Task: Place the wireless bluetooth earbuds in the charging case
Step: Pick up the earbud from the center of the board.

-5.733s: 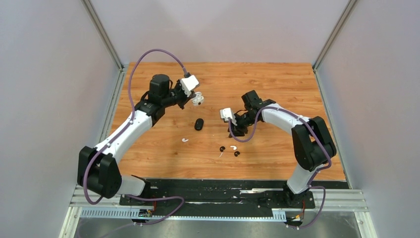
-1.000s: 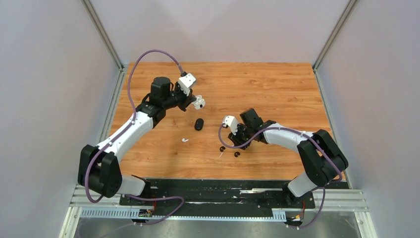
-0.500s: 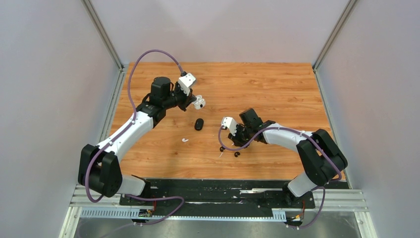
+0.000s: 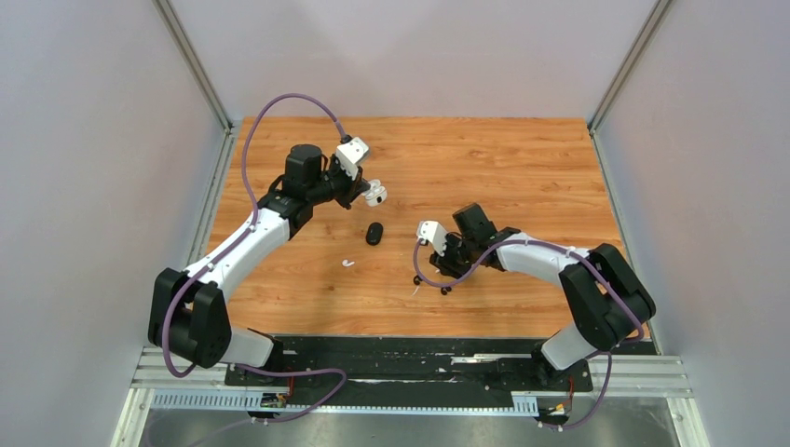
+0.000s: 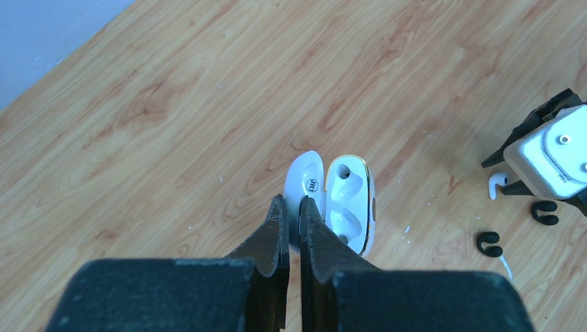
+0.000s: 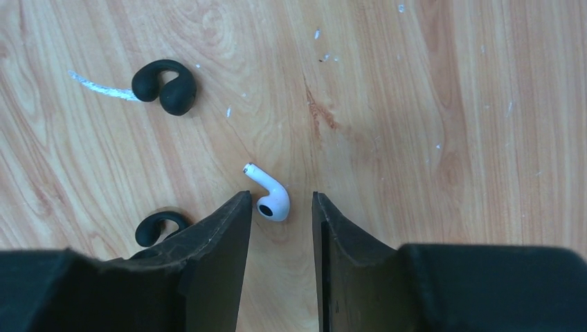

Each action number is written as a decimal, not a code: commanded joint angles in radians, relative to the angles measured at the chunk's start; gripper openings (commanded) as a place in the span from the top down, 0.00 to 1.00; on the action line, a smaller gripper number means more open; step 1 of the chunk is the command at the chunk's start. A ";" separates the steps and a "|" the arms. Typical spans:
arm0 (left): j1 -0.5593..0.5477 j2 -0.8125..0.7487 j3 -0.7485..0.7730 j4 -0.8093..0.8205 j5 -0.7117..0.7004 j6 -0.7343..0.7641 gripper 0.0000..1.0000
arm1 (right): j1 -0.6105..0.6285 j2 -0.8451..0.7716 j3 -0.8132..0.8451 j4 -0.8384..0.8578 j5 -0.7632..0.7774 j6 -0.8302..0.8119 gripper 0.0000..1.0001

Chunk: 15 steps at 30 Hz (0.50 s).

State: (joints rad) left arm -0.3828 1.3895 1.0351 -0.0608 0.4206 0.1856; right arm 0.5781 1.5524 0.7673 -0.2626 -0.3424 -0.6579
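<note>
Step in hand, as I read it: pickup of a white earbud (image 6: pixel 267 191). It lies on the table (image 6: pixel 429 104) at lower centre of the right wrist view, and the right gripper (image 6: pixel 280 200) straddles it with jaws part open, gripping nothing. Next move: close on it, lift, carry to the white charging case (image 5: pixel 344 200). The left gripper (image 5: pixel 291 207) is clamped nearly closed on that case's near edge; lid open, both wells look empty. The black case (image 4: pixel 374 233) is closed, contents hidden. Two black earbuds (image 6: pixel 166 84) and a second white earbud (image 4: pixel 348 264) lie loose.
</note>
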 commanded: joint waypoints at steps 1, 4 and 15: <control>0.005 -0.001 0.010 0.064 0.016 -0.010 1.00 | -0.019 -0.010 -0.049 -0.079 -0.078 -0.104 0.62; 0.005 -0.001 0.010 0.065 0.015 -0.012 1.00 | -0.033 -0.010 -0.052 -0.087 -0.102 -0.144 0.60; 0.005 -0.003 0.010 0.042 0.015 -0.022 1.00 | -0.083 0.057 -0.003 -0.128 -0.134 -0.202 0.65</control>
State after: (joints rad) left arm -0.3828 1.3899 1.0351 -0.0471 0.4210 0.1837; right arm 0.5068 1.5635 0.7647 -0.2996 -0.4927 -0.8024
